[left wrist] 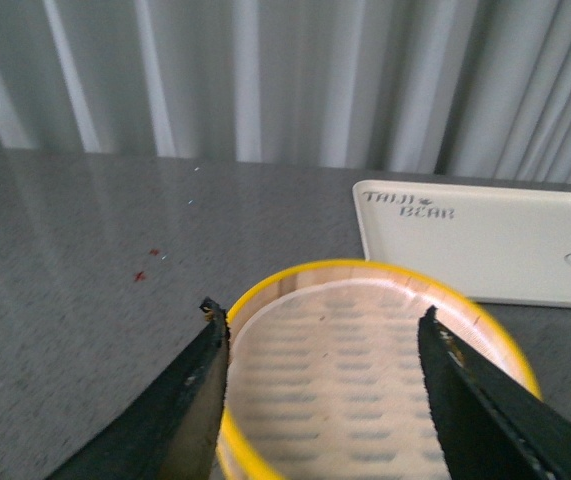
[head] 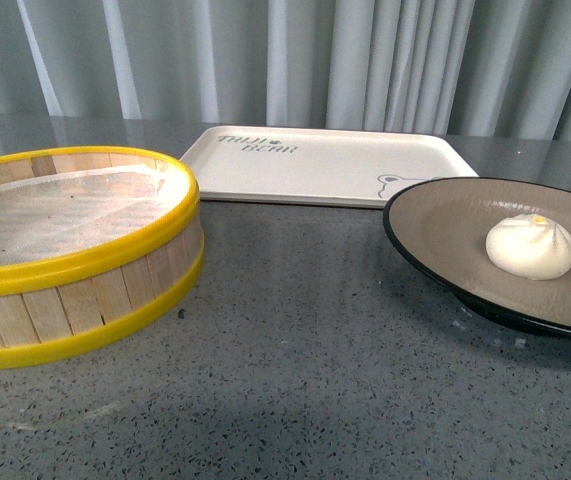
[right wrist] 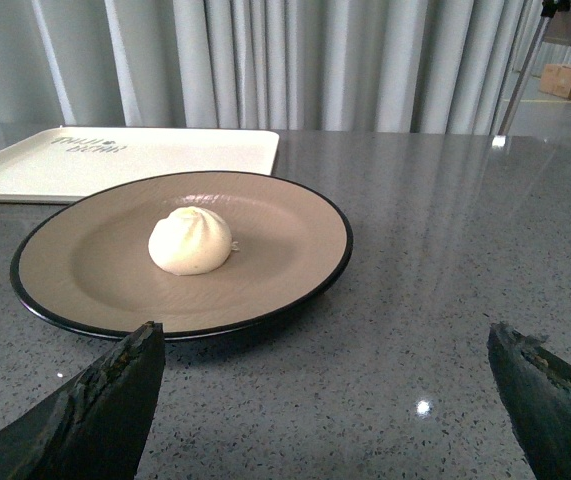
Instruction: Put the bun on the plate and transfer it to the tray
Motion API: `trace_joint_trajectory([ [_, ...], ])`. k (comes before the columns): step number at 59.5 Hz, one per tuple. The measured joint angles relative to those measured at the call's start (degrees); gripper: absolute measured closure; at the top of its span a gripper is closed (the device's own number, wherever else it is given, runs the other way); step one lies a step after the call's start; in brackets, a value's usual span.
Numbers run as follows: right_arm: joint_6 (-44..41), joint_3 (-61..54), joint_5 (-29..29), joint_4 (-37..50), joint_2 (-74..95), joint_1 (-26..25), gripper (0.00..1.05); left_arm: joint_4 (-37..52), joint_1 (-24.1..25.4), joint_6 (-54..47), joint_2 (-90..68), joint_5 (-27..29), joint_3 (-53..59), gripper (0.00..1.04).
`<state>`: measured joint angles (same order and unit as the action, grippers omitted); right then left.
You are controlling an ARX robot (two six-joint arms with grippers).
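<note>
At the left of the front view stands the steamer point(head: 75, 255). My left gripper point(left wrist: 320, 315) hangs spread wide above it, holding nothing. The tray point(head: 315, 165) lies upper centre. At the right, the bun point(head: 530, 246) rests on the plate point(head: 445, 225). My right gripper point(right wrist: 325, 335) gapes empty near the plate's rim. I should pinch that rim squarely and lift level, lest the bun roll.

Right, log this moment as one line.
white pleated bun on black-rimmed beige plate | plate not on cream rectangular tray | left gripper open facing yellow-rimmed wooden steamer | right gripper open
</note>
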<state>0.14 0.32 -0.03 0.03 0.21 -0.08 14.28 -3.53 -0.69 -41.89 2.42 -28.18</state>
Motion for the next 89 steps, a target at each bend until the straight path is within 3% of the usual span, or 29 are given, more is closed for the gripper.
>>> trace_joint_trajectory([
  [4,0.0,0.0,-0.1,0.0,0.0,0.0,0.08,0.0,2.8,0.3,4.0,-1.3,4.8,0.60],
  [19,0.0,0.0,0.0,0.0,0.0,0.0,0.08,0.9,3.3,0.8,14.0,-2.4,15.7,1.01],
  [82,0.0,0.0,0.0,0.0,0.0,0.0,0.08,-3.9,3.4,0.8,31.7,-2.4,26.7,1.01],
  [89,0.0,0.0,0.0,0.0,0.0,0.0,0.08,-12.9,3.4,0.8,38.6,-2.4,26.6,1.01],
])
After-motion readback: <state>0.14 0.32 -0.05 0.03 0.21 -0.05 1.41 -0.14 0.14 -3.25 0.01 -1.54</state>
